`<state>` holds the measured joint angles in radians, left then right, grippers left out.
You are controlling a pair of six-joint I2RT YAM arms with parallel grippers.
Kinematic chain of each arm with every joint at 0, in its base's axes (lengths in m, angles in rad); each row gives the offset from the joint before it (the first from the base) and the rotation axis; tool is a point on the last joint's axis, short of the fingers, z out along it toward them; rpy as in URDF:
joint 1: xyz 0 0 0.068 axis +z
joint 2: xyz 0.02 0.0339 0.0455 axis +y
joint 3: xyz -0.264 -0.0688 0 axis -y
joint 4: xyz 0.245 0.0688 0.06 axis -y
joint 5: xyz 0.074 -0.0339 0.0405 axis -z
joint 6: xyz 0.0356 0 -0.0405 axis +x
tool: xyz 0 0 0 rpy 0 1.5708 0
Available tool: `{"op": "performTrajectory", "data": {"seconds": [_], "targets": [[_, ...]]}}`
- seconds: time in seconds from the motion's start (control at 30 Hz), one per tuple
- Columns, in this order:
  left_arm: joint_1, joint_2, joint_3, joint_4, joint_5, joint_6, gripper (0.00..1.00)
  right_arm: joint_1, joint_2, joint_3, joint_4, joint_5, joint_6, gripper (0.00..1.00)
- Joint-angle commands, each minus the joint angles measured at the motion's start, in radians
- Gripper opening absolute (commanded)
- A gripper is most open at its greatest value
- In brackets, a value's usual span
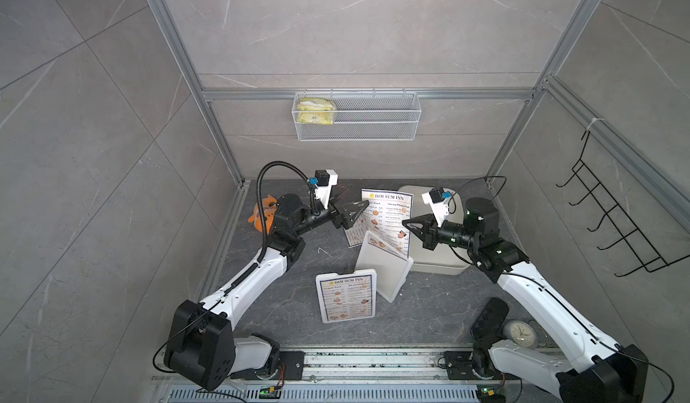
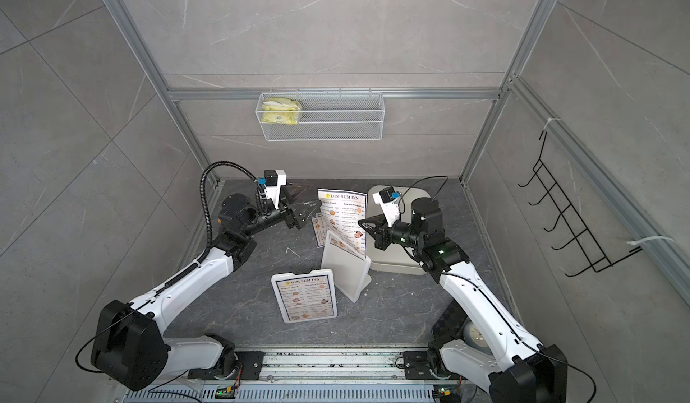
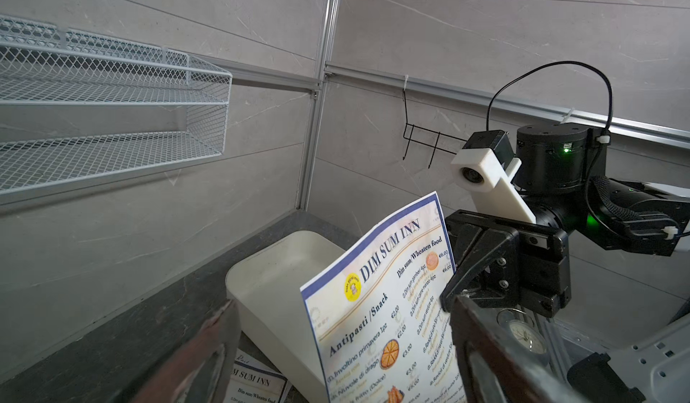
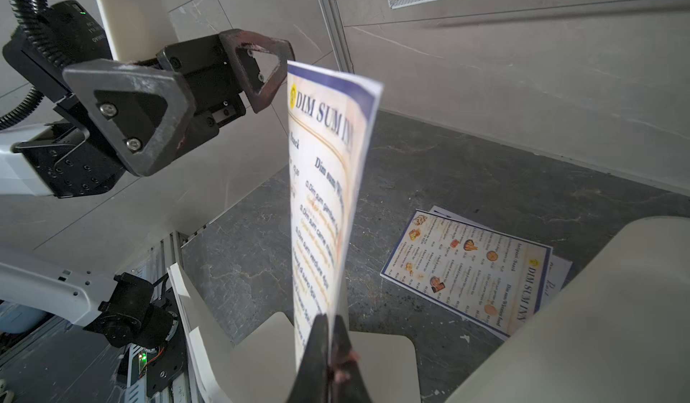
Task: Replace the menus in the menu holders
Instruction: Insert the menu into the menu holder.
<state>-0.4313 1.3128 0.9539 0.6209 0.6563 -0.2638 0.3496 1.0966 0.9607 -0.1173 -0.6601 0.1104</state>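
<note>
My right gripper (image 1: 406,225) (image 4: 330,345) is shut on the lower side edge of a DIM SUM INN menu (image 1: 390,214) (image 4: 325,181), holding the sheet upright above the table. My left gripper (image 1: 360,211) (image 3: 343,345) is open at the sheet's upper left edge; whether it touches the sheet I cannot tell. Below the sheet a white menu holder (image 1: 382,266) stands tilted, back side towards the front. A second menu holder (image 1: 346,296) stands leaning back at the front with a DIM SUM INN menu in it. Loose menus (image 4: 466,270) lie on the table behind.
A cream tray (image 1: 440,266) (image 3: 269,281) stands under the right arm. An orange toy (image 1: 261,214) sits at the back left, a small clock (image 1: 521,334) at the front right. On the walls hang a wire basket (image 1: 358,121) and a black hook rack (image 1: 616,225).
</note>
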Motion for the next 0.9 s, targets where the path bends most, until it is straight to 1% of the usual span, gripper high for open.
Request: {"op": "performTrajectory", "data": {"seconds": [0.0,0.23,0.43,0.6,0.77,0.87], "targets": [[0.004,-0.033,-0.001,0.031,-0.002,0.026,0.90,0.006,-0.039,-0.026,-0.009,0.025,-0.015,0.00],[0.005,-0.035,-0.002,0.023,-0.006,0.033,0.90,0.006,-0.092,-0.101,0.037,0.008,0.002,0.01],[0.005,-0.037,-0.006,0.022,-0.008,0.035,0.90,0.007,-0.134,-0.176,0.114,0.026,0.041,0.00],[0.005,-0.040,-0.002,0.016,-0.007,0.034,0.90,0.010,-0.096,-0.172,0.203,0.031,0.094,0.00],[0.005,-0.043,-0.003,0.011,-0.007,0.038,0.91,0.012,-0.075,-0.144,0.234,0.058,0.094,0.00],[0.005,-0.048,-0.004,0.003,-0.011,0.043,0.91,0.013,-0.078,-0.157,0.270,0.062,0.108,0.00]]}}
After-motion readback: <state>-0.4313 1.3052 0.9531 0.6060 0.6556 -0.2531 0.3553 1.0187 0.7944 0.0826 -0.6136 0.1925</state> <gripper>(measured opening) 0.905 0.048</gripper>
